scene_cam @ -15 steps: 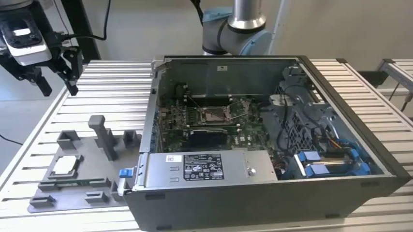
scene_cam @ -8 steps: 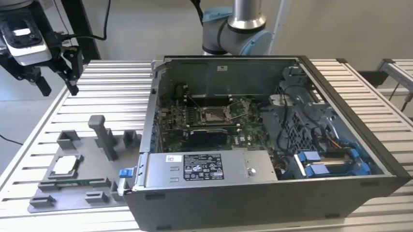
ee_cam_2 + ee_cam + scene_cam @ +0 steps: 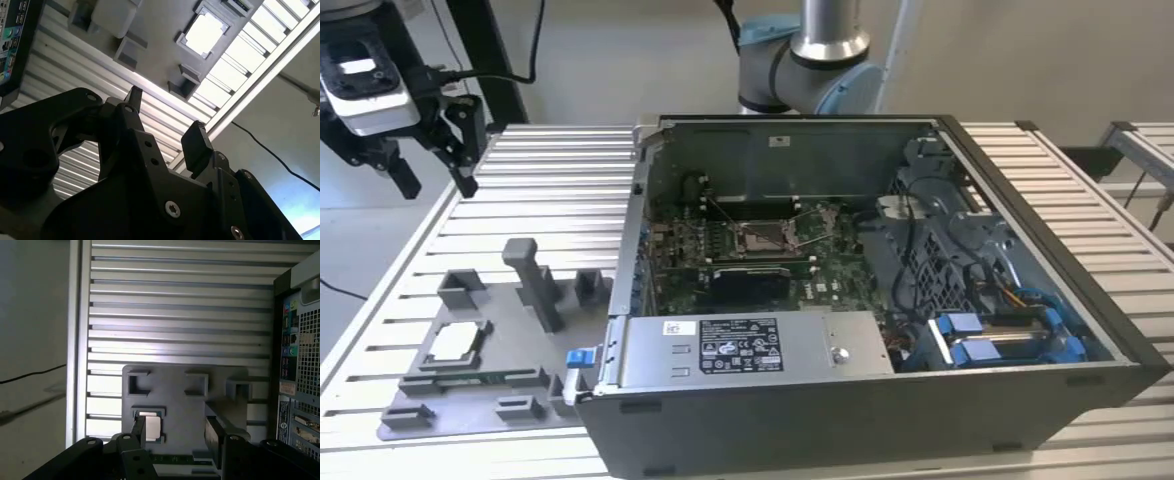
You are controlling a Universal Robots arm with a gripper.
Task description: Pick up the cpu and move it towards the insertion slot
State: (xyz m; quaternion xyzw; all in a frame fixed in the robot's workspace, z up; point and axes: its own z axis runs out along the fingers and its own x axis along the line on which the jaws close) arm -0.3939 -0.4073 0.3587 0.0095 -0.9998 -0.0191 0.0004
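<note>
The cpu (image 3: 454, 342) lies flat in a square holder on the grey tray (image 3: 480, 410) at the exterior view's left, silvery top up. It also appears in both wrist views as the cpu (image 3: 204, 32) and the cpu (image 3: 151, 426), partly behind one finger in the first. My gripper (image 3: 436, 188) hangs high above the slatted table, beyond the tray's far end, open with nothing between its black fingers (image 3: 197, 137). The insertion slot (image 3: 763, 236) sits in the green motherboard inside the open computer case, well to the right of the gripper.
The tray carries grey blocks and a tall upright post (image 3: 531, 280), plus a long green strip (image 3: 474, 378) near its front. The open computer case (image 3: 854, 380) fills the table's right half. The arm's base (image 3: 807, 60) stands behind it.
</note>
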